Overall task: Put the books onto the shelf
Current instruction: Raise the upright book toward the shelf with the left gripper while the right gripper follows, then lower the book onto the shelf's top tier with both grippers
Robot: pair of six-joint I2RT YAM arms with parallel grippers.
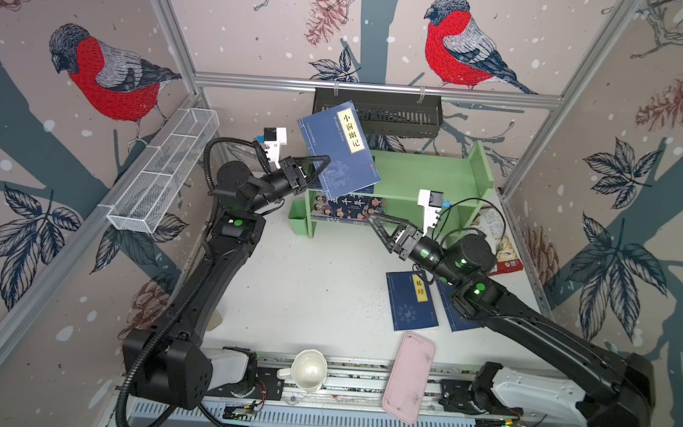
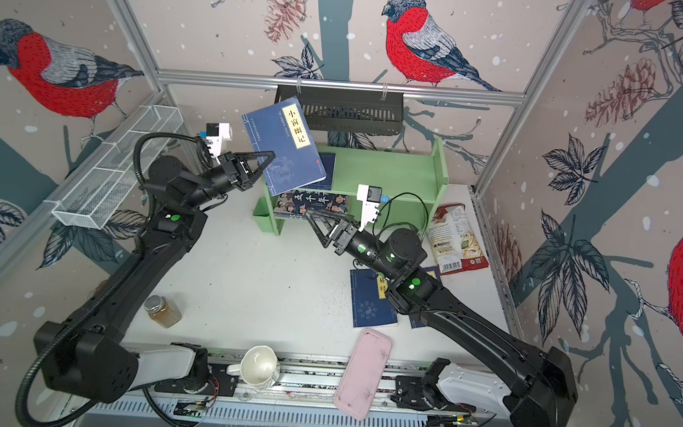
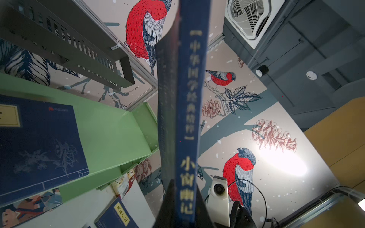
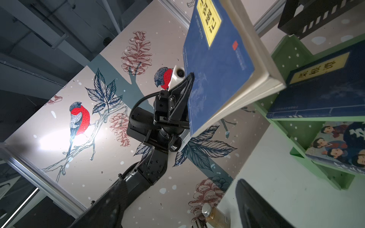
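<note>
My left gripper (image 1: 326,163) (image 2: 271,157) is shut on a navy book with a yellow label (image 1: 338,147) (image 2: 284,147) (image 4: 215,69). It holds the book tilted in the air over the left end of the light green shelf (image 1: 427,167) (image 2: 376,167). The book's spine (image 3: 189,118) runs down the middle of the left wrist view. Another navy book (image 2: 326,167) (image 3: 39,142) (image 4: 320,88) lies on the top tier. The cartoon book (image 1: 348,209) (image 2: 315,204) sits on the lower tier. My right gripper (image 1: 372,220) (image 2: 308,214) is open and empty, just in front of the cartoon book. Two navy books (image 1: 410,301) (image 1: 452,315) lie on the table, one partly under my right arm.
A black slotted basket (image 1: 381,115) hangs on the back rail and a white mesh basket (image 1: 163,175) on the left rail. A small green bin (image 1: 298,217) stands at the shelf's left foot. A snack bag (image 2: 458,240), pink tray (image 1: 408,378), white mug (image 1: 308,370) and jar (image 2: 163,311) are nearby.
</note>
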